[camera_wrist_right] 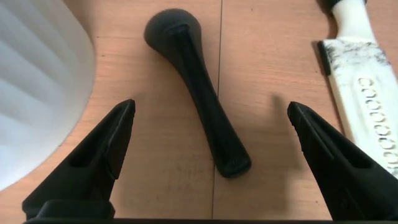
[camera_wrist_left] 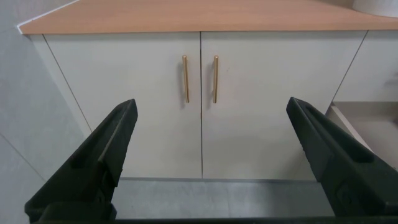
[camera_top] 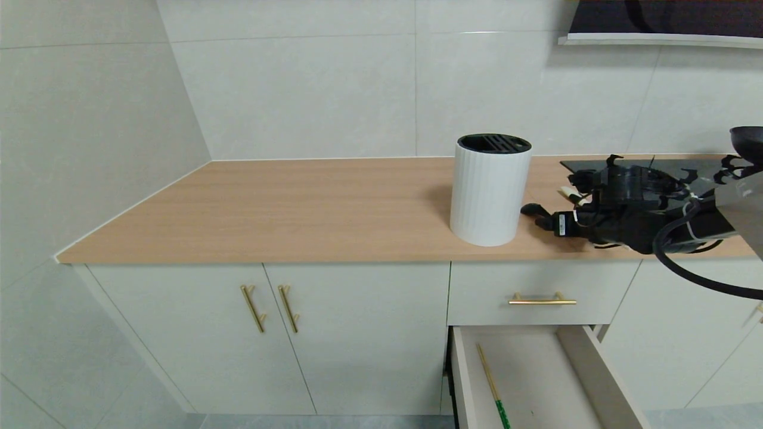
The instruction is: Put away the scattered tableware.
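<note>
Right jaws (spread wide) flank black utensil [camera_wrist_right: 196,93].

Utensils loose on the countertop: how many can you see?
2. A black-handled utensil lies under the open right gripper, beside the white holder; a white-bladed knife lies next to it. More may be hidden.

A white ribbed holder [camera_top: 490,196] on the counter [camera_top: 298,208]; a chopstick [camera_top: 492,386] lies in the open drawer [camera_top: 536,369]
</note>
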`<state>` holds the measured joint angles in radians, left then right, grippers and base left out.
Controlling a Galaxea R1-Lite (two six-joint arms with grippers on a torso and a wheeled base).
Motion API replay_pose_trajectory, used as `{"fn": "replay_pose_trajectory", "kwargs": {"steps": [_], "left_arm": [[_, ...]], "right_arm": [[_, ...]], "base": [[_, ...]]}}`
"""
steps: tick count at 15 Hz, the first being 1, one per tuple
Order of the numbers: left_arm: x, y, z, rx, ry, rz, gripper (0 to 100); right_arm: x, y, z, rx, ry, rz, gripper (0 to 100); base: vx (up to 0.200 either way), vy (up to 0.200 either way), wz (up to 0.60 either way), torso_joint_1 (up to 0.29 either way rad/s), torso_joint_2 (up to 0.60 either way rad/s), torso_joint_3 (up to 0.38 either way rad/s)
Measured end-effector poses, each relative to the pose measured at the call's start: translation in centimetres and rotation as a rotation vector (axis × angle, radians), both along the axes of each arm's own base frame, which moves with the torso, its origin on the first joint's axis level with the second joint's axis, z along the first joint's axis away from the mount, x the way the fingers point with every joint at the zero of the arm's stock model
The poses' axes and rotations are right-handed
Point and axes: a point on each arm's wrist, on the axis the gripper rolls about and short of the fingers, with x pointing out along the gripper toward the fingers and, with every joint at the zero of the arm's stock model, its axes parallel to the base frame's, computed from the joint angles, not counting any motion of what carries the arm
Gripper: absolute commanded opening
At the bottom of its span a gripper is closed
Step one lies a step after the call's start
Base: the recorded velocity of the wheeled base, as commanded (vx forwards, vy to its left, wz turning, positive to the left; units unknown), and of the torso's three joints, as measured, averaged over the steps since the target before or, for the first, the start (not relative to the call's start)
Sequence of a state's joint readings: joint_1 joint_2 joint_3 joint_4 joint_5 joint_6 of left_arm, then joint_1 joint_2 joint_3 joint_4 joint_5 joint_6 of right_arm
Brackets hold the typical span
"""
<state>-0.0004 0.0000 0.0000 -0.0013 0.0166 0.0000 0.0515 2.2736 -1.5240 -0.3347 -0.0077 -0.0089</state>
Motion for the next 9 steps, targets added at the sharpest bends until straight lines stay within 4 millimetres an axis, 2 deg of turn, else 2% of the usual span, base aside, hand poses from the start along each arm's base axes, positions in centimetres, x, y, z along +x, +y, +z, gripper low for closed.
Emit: {"fn": "replay_pose_trajectory", "kwargs": {"steps": [8, 9], "left_arm": [[0.00, 0.00, 0.00, 0.000, 0.000, 0.000, 100], [0.00, 0.00, 0.00, 0.000, 0.000, 0.000, 100]], "right_arm": [[0.44, 0.02, -0.85, -0.005, 0.012, -0.010, 100], [0.44, 0.02, -0.88, -0.005, 0.013, -0.010, 0]], "base": [[0.000, 0.000, 0.00, 0.000, 0.00, 0.000], [0.000, 0.000, 0.00, 0.000, 0.00, 0.000]]}}
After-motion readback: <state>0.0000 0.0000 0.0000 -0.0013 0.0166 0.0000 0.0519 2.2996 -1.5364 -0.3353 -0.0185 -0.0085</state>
